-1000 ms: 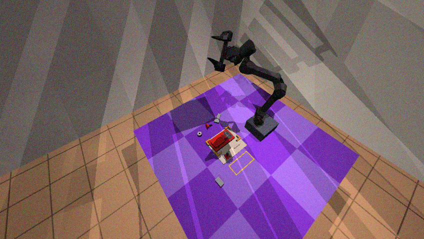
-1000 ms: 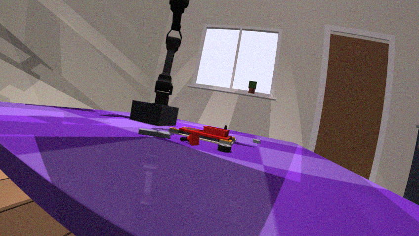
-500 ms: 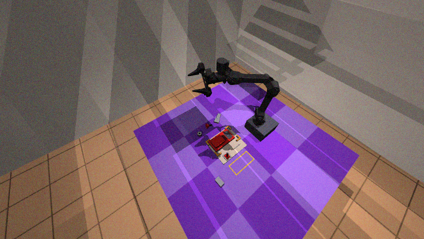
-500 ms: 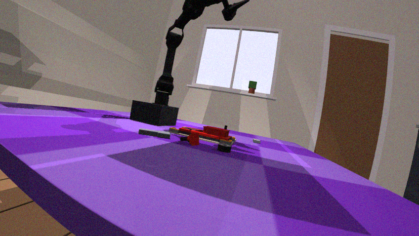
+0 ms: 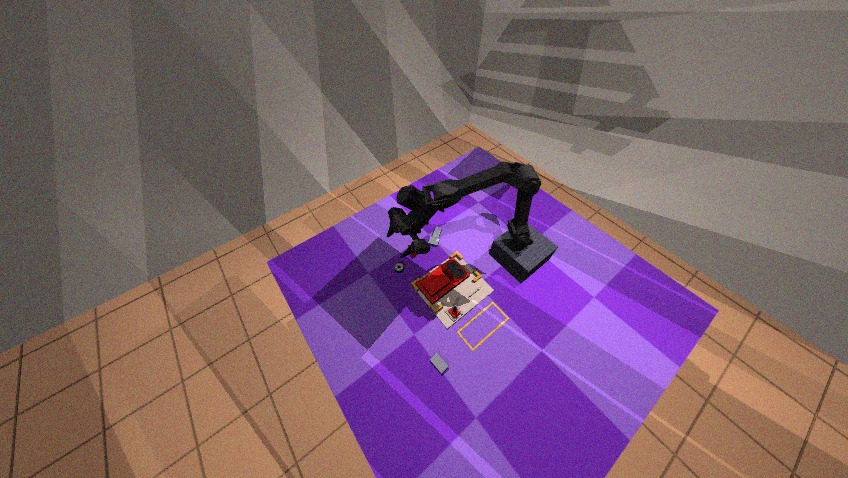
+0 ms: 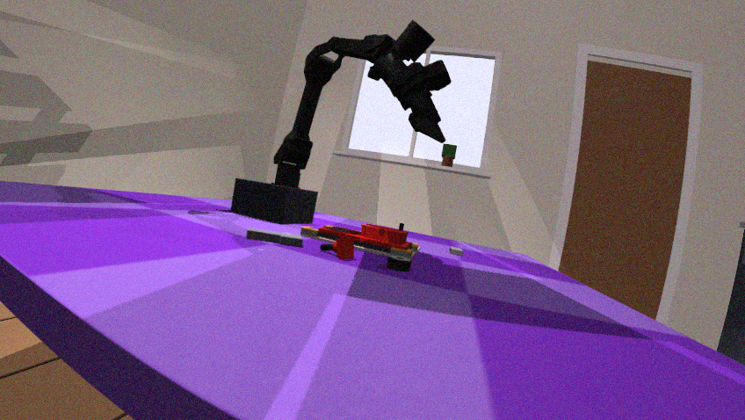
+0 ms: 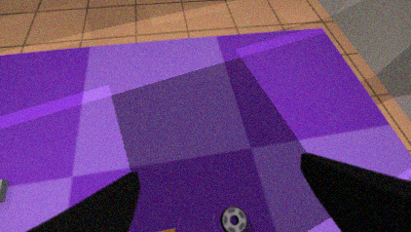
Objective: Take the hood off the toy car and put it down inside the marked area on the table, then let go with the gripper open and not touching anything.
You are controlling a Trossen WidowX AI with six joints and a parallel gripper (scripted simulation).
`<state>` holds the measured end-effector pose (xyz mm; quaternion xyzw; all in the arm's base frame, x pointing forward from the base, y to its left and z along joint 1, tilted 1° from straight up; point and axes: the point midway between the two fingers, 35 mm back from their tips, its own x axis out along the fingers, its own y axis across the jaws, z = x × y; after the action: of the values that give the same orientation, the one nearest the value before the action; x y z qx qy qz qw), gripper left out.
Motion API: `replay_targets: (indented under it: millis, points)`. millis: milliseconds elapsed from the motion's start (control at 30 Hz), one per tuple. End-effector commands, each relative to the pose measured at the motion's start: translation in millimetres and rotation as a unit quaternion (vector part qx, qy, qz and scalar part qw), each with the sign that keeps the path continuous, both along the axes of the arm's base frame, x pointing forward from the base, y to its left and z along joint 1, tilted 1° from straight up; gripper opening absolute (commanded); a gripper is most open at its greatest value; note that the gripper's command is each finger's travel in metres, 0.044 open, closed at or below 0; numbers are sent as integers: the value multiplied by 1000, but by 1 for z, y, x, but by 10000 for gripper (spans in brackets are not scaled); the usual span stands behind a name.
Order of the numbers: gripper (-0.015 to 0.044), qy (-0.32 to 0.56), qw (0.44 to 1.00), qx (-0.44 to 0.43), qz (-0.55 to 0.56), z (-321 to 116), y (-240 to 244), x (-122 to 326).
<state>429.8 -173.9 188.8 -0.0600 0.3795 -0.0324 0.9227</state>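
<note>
The toy car [image 5: 454, 270] is red with a dark part and sits between orange corner brackets on a pale board [image 5: 481, 289]. Its raised red block, apparently the hood [image 5: 436, 285] [image 6: 384, 234], is in place on the car. The marked area [image 5: 475, 317] is a yellow outline on the table beside the board, in the top view; nothing lies in it. My gripper [image 5: 396, 245] [image 6: 442, 138] [image 7: 219, 171] is open and empty. It is high above the table, toward the wheel side of the car. Only the orange tip of a bracket shows in the wrist view.
A grey wheel [image 5: 399, 267] [image 6: 399, 264] [image 7: 234, 219] and a small red part [image 6: 343, 246] lie beside the car. One grey block [image 5: 435, 235] [image 6: 274, 237] lies near them, another [image 5: 439, 363] [image 6: 456, 250] beyond the board. A small red piece [image 5: 454, 312] stands on the board.
</note>
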Motion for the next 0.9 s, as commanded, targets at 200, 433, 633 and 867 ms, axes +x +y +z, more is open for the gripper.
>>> replay_targets:
  millis: [200,433,633,867]
  points:
    - [440,300,953,47,5,-123,76,-58]
    - [440,375,926,41,10,-142,97,-78]
    - [440,374,926,41,10,-145,97,-78]
    - [440,374,926,41,10,-152,97,-77]
